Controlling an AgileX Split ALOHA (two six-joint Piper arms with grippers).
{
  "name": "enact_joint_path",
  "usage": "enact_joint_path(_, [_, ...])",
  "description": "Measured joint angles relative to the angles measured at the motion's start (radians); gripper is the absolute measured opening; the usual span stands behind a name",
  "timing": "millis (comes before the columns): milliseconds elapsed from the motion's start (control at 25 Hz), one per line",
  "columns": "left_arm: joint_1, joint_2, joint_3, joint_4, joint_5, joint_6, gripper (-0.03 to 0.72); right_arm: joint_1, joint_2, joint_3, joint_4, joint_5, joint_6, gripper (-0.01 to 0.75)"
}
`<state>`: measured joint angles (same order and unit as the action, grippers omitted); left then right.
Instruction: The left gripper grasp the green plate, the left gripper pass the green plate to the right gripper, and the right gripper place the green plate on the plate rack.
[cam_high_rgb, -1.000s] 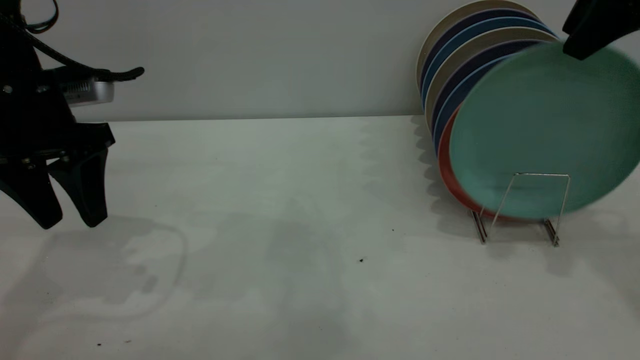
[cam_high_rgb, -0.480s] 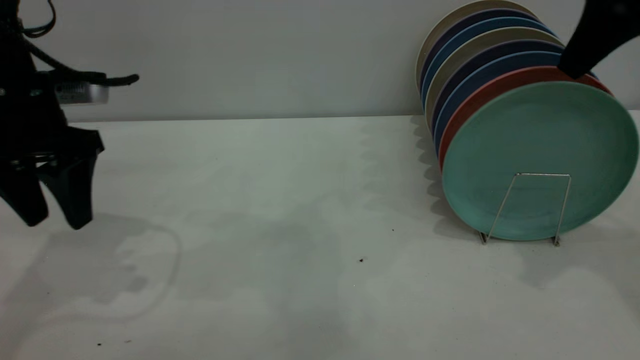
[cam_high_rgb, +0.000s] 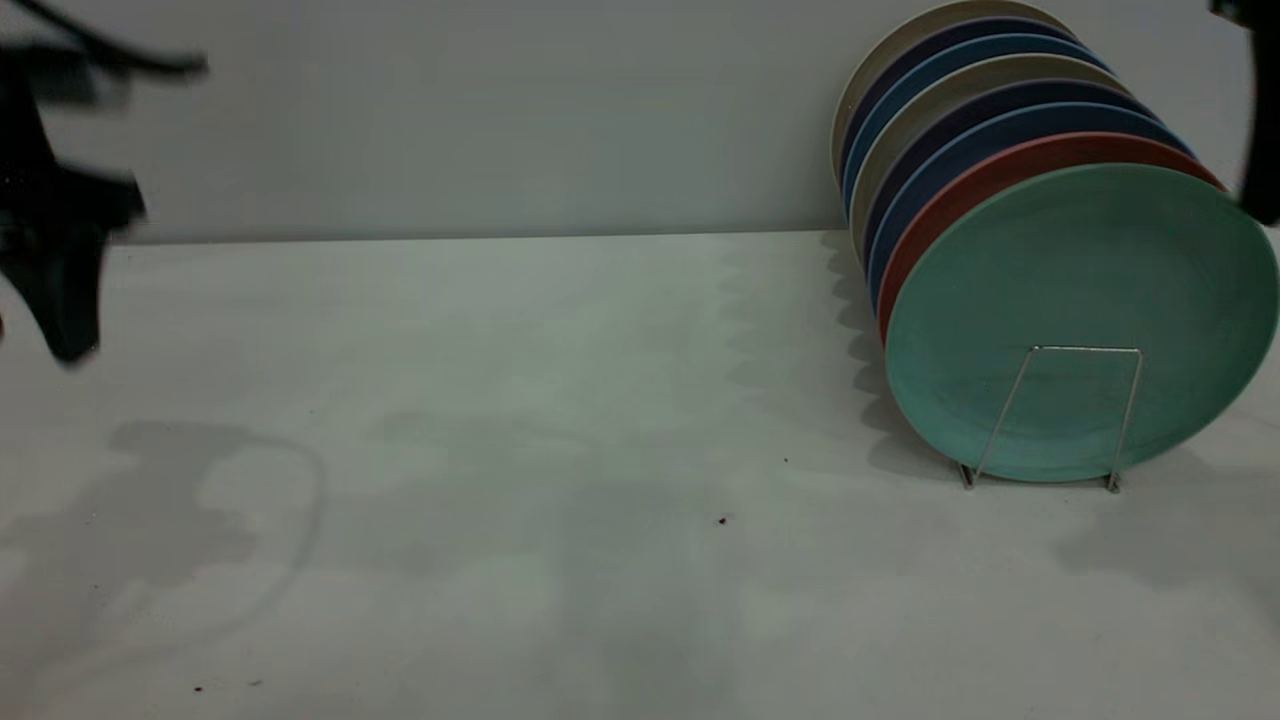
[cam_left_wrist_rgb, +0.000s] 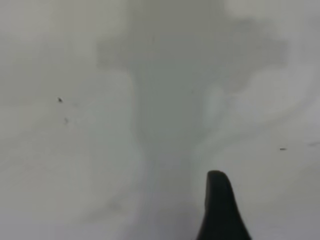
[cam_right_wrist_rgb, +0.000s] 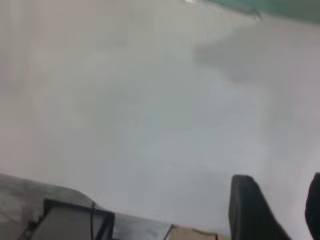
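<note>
The green plate (cam_high_rgb: 1080, 280) stands on edge in the plate rack (cam_high_rgb: 1085, 349) at the right, at the front of a row of plates and leaning back on a salmon-pink plate (cam_high_rgb: 1000, 172). A strip of it shows in the right wrist view (cam_right_wrist_rgb: 270, 6). My right gripper (cam_high_rgb: 1264, 190) is at the right edge, above and beside the plate, clear of it; in its wrist view it (cam_right_wrist_rgb: 281, 180) is open and empty. My left gripper (cam_high_rgb: 60, 300) is far left, raised above the table, open and empty; one finger (cam_left_wrist_rgb: 219, 205) shows in its wrist view.
Behind the green and pink plates the rack holds several blue, dark and beige plates (cam_high_rgb: 960, 100). The white table (cam_high_rgb: 560, 420) runs left from the rack, with a few dark specks (cam_high_rgb: 722, 520). A wall stands behind it. A table edge and a dark frame (cam_right_wrist_rgb: 75, 220) show in the right wrist view.
The right gripper set the green plate down into the rack, let it go and moved away to the right. The left gripper moved up and further left.
</note>
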<state>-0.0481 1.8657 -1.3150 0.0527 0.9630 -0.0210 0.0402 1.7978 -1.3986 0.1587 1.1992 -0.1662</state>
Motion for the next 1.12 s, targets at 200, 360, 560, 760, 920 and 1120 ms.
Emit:
enact_joint_path(200, [-0.017, -0.17, 0.001, -0.024, 0.074, 0.002, 0.49, 0.0, -0.072, 0.019, -0.099, 0.01, 0.091, 0.295])
enact_joint_path(360, [-0.017, -0.322, 0.053, -0.026, 0.107, 0.002, 0.487, 0.0, -0.213, 0.071, -0.101, 0.012, 0.094, 0.294])
enact_joint_path(560, [-0.017, -0.598, 0.235, -0.042, 0.111, 0.012, 0.487, 0.0, -0.495, 0.259, -0.076, 0.02, 0.028, 0.295])
enact_joint_path(760, [-0.017, -0.959, 0.414, -0.053, 0.108, 0.021, 0.487, 0.0, -0.834, 0.454, -0.026, 0.034, -0.013, 0.295])
enact_joint_path(920, [-0.017, -1.259, 0.523, -0.064, 0.134, 0.021, 0.487, 0.0, -1.108, 0.564, -0.012, 0.041, -0.038, 0.295])
enact_joint_path(1120, [-0.017, -1.561, 0.613, -0.068, 0.202, -0.007, 0.487, 0.003, -1.45, 0.671, -0.009, 0.041, -0.054, 0.295])
